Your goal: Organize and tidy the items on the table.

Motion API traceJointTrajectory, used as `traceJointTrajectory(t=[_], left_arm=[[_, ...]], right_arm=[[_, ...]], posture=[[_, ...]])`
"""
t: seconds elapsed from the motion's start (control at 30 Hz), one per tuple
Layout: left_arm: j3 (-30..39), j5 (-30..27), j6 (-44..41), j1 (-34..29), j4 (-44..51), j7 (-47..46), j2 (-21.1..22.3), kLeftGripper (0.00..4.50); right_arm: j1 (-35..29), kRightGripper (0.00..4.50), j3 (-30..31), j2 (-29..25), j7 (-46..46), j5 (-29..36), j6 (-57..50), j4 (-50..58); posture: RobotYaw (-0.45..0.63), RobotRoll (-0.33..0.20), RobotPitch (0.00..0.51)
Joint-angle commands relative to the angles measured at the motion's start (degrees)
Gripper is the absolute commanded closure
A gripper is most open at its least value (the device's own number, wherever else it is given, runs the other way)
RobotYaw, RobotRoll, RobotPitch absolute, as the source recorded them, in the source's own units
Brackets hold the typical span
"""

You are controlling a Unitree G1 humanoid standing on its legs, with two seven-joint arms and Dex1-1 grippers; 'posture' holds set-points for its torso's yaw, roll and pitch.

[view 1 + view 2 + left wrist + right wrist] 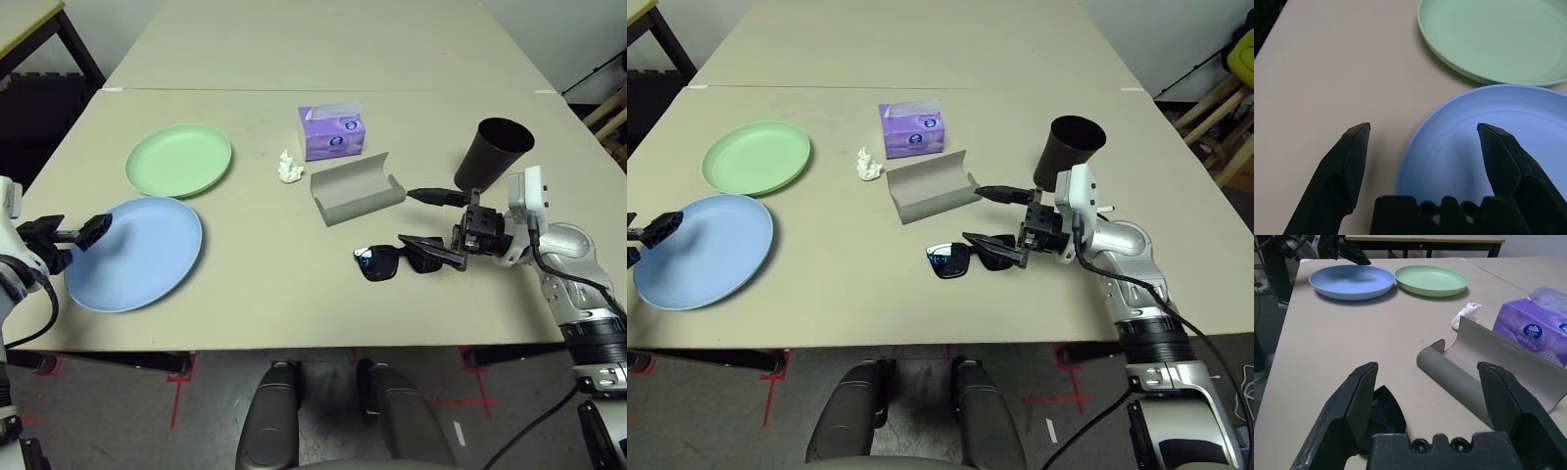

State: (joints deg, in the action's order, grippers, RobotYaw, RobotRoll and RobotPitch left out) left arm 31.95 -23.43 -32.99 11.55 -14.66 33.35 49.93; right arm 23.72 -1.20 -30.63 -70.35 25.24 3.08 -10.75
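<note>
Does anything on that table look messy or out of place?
Yes: a crumpled tissue wad lies loose beside the purple tissue box, and the grey glasses case gapes open and empty while the black sunglasses lie outside it.

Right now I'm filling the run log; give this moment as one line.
left gripper: open, over blue plate rim | right gripper: open, beside sunglasses | glasses case: open, empty

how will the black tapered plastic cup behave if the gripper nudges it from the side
The black tapered plastic cup stands upright on its narrower base, wide mouth up, so a high push would probably tip it. It looks thin-walled and empty, so likely light. Once over, its round taper might make it roll in a curve.
</note>
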Motion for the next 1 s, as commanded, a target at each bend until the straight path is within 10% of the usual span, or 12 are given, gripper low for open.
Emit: traceJointTrajectory(t=[0.03,0.5,0.9,1.0], left_arm=[[-0.9,1.3,0.8,-0.5,-3.3,0.7,0.7,0.04],[-0.6,1.5,-0.5,0.6,-10.1,1.8,3.0,0.04],[-0.4,0.0,-5.4,-0.8,-11.6,5.1,4.5,4.43],[-0.2,-0.2,-5.6,-2.7,-13.1,7.1,5.4,4.47]], right_arm=[[0.3,0.0,-0.3,0.3,0.5,-0.1,0.1,0.0],[-1.0,0.0,-0.5,0.0,1.4,0.2,-0.9,2.5],[-1.0,0.0,-0.5,0.0,1.9,-0.1,-0.4,3.2],[-1.0,0.0,-0.5,-0.1,2.1,-0.2,-0.3,3.2]], posture=[[0.17,0.0,0.163],[0.16,0.0,0.164],[0.15,0.0,0.162],[0.15,0.0,0.16]])
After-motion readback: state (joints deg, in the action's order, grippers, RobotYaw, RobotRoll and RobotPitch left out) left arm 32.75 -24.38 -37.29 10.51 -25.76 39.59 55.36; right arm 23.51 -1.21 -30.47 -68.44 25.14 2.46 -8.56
